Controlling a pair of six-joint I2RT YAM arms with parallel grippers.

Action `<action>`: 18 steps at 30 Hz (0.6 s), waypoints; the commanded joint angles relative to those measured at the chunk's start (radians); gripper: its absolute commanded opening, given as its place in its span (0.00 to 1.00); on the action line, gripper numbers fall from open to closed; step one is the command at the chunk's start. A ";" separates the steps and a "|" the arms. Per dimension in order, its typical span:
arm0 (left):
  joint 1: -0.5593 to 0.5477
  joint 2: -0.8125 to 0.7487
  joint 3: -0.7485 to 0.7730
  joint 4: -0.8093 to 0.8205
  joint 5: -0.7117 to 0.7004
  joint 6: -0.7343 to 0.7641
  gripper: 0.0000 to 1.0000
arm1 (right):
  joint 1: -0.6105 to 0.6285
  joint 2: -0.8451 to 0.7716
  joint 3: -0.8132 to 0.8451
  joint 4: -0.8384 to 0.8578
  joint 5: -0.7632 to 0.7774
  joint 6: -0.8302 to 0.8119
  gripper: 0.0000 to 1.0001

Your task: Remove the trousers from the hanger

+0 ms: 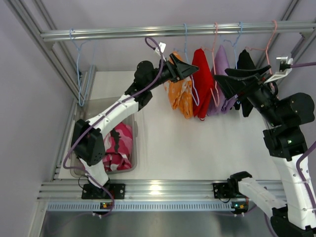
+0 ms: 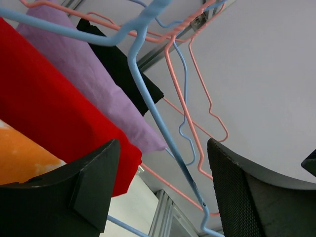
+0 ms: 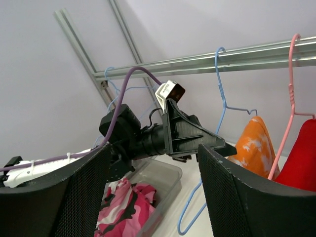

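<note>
- White table top (image 1: 197, 148), alu frame round it, both arm bases bolted at near edge.
- On table, L side: clear plastic bin (image 1: 134, 153), upright, close to L edge.
- In bin: pink-white-black camo trousers (image 1: 121, 143), crumpled.
- Above far edge: alu rail (image 1: 123, 33), running L to R.
- L end of rail: blue hanger (image 1: 79, 64), alone, well apart from rest.
- R half of rail: wire hangers (image 1: 215, 44) bunched close, w/ orange trousers (image 1: 180, 94), red cloth (image 1: 202, 84), purple cloth (image 1: 221, 74), black cloth (image 1: 245, 61).
</note>
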 commanded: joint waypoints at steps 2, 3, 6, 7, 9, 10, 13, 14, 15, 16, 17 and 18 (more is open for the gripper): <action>-0.004 0.018 0.058 0.201 -0.037 -0.073 0.73 | -0.020 -0.018 -0.010 -0.015 -0.009 -0.019 0.70; -0.004 0.021 0.056 0.212 -0.037 -0.079 0.70 | -0.020 -0.018 -0.018 -0.012 -0.012 -0.019 0.69; -0.006 0.015 0.041 0.252 -0.023 -0.105 0.64 | -0.020 -0.018 -0.029 -0.007 -0.021 -0.016 0.69; -0.009 0.012 0.035 0.263 -0.014 -0.107 0.62 | -0.020 -0.018 -0.030 -0.005 -0.024 -0.015 0.69; -0.020 -0.012 -0.002 0.283 -0.011 -0.120 0.62 | -0.020 -0.015 -0.033 -0.001 -0.027 -0.012 0.69; -0.023 -0.021 -0.017 0.283 -0.012 -0.125 0.62 | -0.020 -0.013 -0.035 0.005 -0.032 -0.009 0.69; -0.030 -0.058 -0.074 0.258 -0.028 -0.143 0.62 | -0.020 -0.013 -0.040 0.011 -0.035 -0.002 0.68; -0.038 -0.075 -0.089 0.257 -0.028 -0.144 0.62 | -0.020 -0.015 -0.041 0.014 -0.036 0.001 0.68; -0.043 -0.083 -0.105 0.261 -0.023 -0.140 0.61 | -0.020 -0.016 -0.046 0.016 -0.036 0.005 0.68; -0.049 -0.089 -0.121 0.263 -0.023 -0.139 0.61 | -0.020 -0.015 -0.047 0.019 -0.036 0.007 0.69; -0.056 -0.100 -0.150 0.261 -0.026 -0.143 0.61 | -0.020 -0.015 -0.050 0.021 -0.038 0.010 0.68; -0.060 -0.104 -0.163 0.263 -0.026 -0.145 0.60 | -0.020 -0.016 -0.052 0.022 -0.036 0.011 0.68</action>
